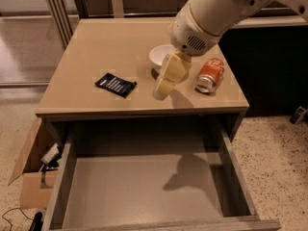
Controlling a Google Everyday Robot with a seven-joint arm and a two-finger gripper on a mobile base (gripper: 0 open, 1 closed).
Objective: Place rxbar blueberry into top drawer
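Note:
The rxbar blueberry point(115, 84), a flat dark navy wrapper with white text, lies on the tan cabinet top point(96, 47), left of centre near the front. My gripper point(161, 91) hangs above the cabinet top, right of the bar and apart from it, in front of the white bowl. It holds nothing that I can see. The top drawer point(144, 191) is pulled out below the cabinet top, with its grey-beige bottom bare.
A white bowl point(159, 55) sits partly behind my arm. An orange-red soda can point(210, 75) lies on its side at the right. A cardboard box point(30, 177) with cables stands on the floor at the left. Speckled floor lies to the right.

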